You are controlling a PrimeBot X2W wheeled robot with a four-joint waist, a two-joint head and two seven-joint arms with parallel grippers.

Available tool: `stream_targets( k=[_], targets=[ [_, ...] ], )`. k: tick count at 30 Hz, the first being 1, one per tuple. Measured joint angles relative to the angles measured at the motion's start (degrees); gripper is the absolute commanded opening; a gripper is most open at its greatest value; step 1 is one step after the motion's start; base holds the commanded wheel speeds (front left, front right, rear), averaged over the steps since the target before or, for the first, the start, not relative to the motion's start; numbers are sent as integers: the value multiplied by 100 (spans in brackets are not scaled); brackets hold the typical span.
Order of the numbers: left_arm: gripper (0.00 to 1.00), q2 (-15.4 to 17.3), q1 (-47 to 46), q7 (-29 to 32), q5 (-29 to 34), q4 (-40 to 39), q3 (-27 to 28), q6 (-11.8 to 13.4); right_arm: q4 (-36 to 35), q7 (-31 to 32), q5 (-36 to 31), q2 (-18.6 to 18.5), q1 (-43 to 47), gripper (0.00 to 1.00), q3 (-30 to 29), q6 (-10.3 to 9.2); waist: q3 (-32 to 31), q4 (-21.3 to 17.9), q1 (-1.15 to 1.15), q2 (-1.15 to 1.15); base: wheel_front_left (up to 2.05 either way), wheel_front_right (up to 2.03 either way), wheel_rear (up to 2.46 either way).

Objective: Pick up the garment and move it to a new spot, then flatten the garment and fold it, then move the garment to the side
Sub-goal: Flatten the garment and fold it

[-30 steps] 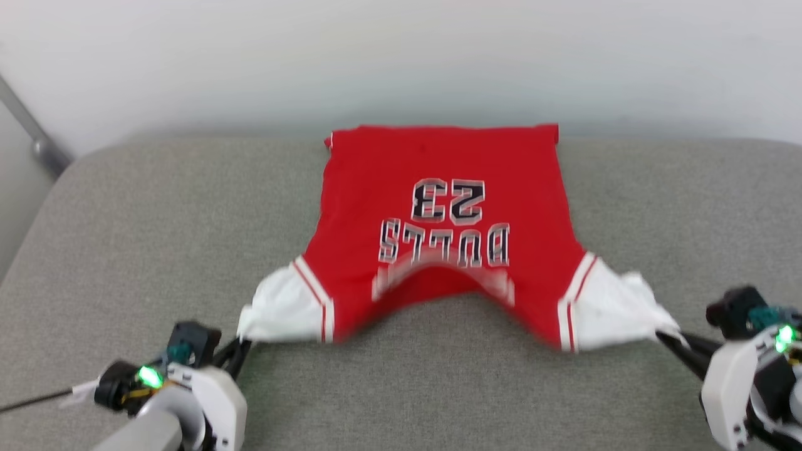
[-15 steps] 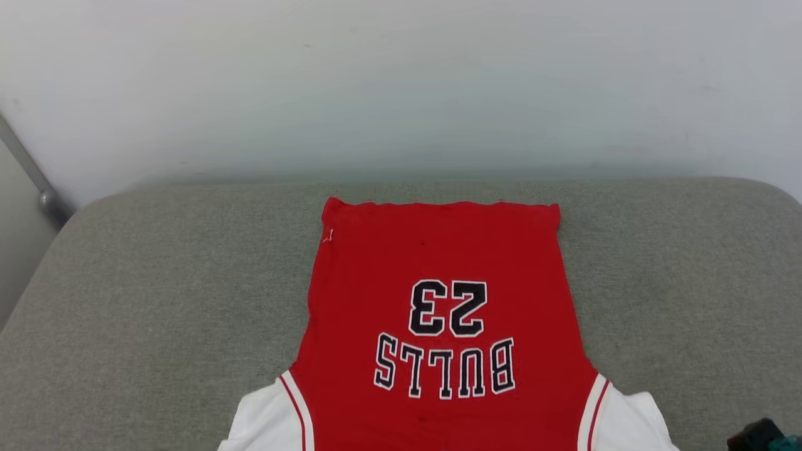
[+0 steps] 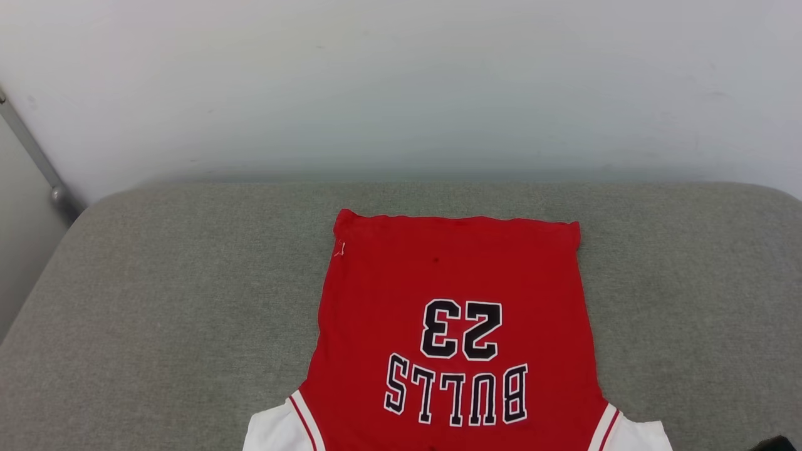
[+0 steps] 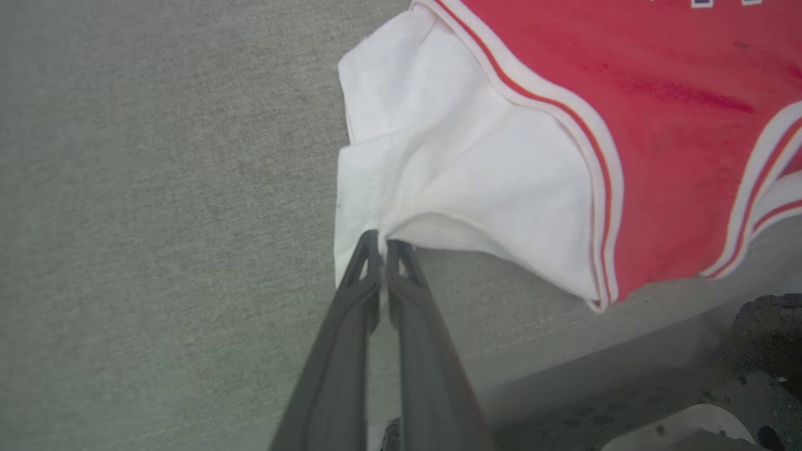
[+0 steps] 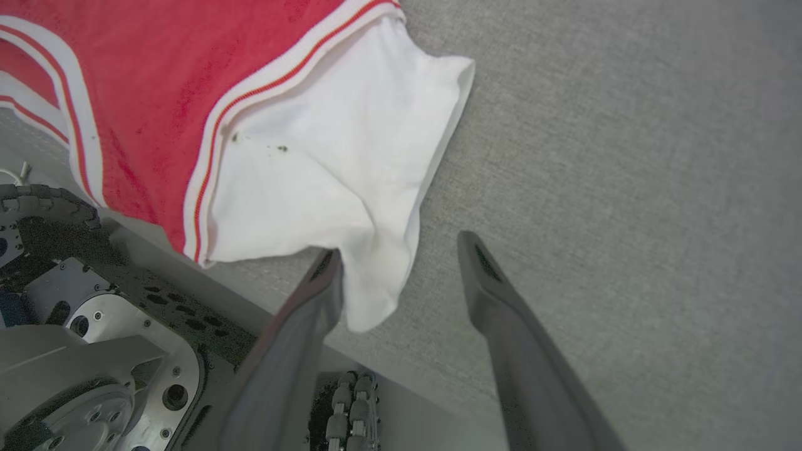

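Observation:
The garment (image 3: 451,282) is a red T-shirt with white sleeves and "BULLS 23" lettering, spread flat on the grey cushion (image 3: 156,300), hem toward the wall, collar end running off the head view's bottom edge. In the left wrist view my left gripper (image 4: 380,241) is shut on the corner of one white sleeve (image 4: 451,163). In the right wrist view my right gripper (image 5: 401,247) stands open. The other white sleeve (image 5: 326,175) hangs loose between its fingers and touches the left finger (image 5: 313,300). Both sleeves lie at the cushion's near edge.
A white wall (image 3: 401,81) rises behind the cushion, with a grey pole (image 3: 37,163) at the left. Bare cushion extends left and right of the shirt. The robot's base (image 5: 81,326) shows below the cushion's front edge (image 4: 564,351).
The right gripper has opened and let go of its sleeve; the left still holds. The head camera has tilted and the grippers have pulled the shirt toward me, so the shirt sits lower in view and both grippers have dropped out of it.

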Motion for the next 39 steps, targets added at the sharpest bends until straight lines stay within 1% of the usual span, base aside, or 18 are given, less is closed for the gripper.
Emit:
stream_targets(
  k=[3,5,11,14,18,22,27,29,32,36,39],
  targets=[
    [0,12,0,1,24,-175,-8,90,-86,40,-68,59,-2,100,-402,1,19,36,0,0,0,0,0],
    [0,36,-1,3,56,-293,-9,149,-209,38,-131,33,-24,100,-775,1,39,73,0,0,0,0,0],
    [0,183,-112,51,241,-662,2,338,-684,344,-261,-330,-532,100,-2015,0,150,240,1,0,0,0,0],
    [0,255,-206,97,366,-827,-12,392,-932,647,-333,-490,-1067,100,-2315,0,272,343,1,0,0,0,0],
    [0,281,-448,114,532,-1066,9,448,-1098,1377,-205,-628,-2046,100,-2292,0,586,473,1,0,0,0,0],
    [0,242,-714,151,716,-1227,36,488,-1054,2364,-85,-726,-3187,100,-1883,0,991,643,1,0,0,0,0],
    [0,92,-1037,121,898,-1300,75,494,-616,3738,-1,-711,-4392,100,-1354,0,1561,861,2,0,0,0,0],
    [0,24,-1158,99,973,-1302,87,492,-316,4331,99,-635,-4773,100,-1252,0,1787,958,2,0,0,0,0],
    [0,-83,-1313,52,1083,-1321,100,490,-31,5054,146,-479,-5282,100,-1144,0,2107,1108,2,0,0,0,0],
    [0,-200,-1478,-2,1178,-1381,116,487,346,5738,154,-342,-5756,100,-1209,0,2506,1313,2,0,0,0,0],
    [0,-257,-1612,-52,1272,-1393,136,488,569,6047,29,-254,-6019,100,-1322,0,2786,1469,2,0,0,0,0]
  ],
)
